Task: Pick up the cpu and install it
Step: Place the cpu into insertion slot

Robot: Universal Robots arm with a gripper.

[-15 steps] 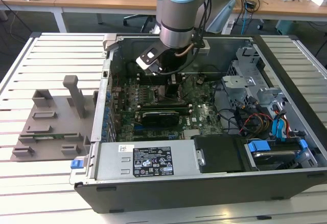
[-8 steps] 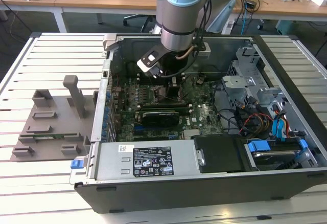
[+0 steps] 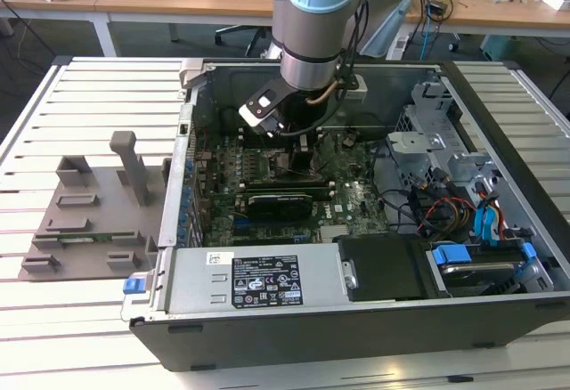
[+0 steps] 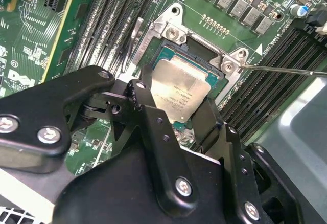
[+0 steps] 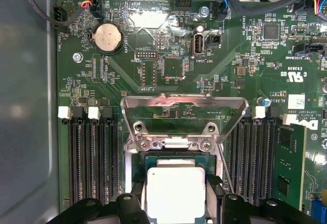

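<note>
The cpu (image 5: 176,193), a small square chip with a pale silver top (image 4: 179,93), lies level over the open socket on the green motherboard (image 5: 168,55). In both wrist views my gripper (image 4: 176,101) has a black finger (image 4: 145,93) at each of two opposite sides of the chip, not yet shut on it. The socket's metal load plate (image 5: 181,104) is swung back open beyond the chip. In the exterior view the arm (image 3: 307,60) reaches down into the far part of the computer case (image 3: 356,319).
Black memory slots (image 5: 94,157) flank the socket on both sides, and a thin metal lever (image 4: 286,70) sticks out beside it. A long black graphics card (image 3: 280,203) lies nearer the case's front. A grey parts fixture (image 3: 98,221) sits on the table at the exterior view's left.
</note>
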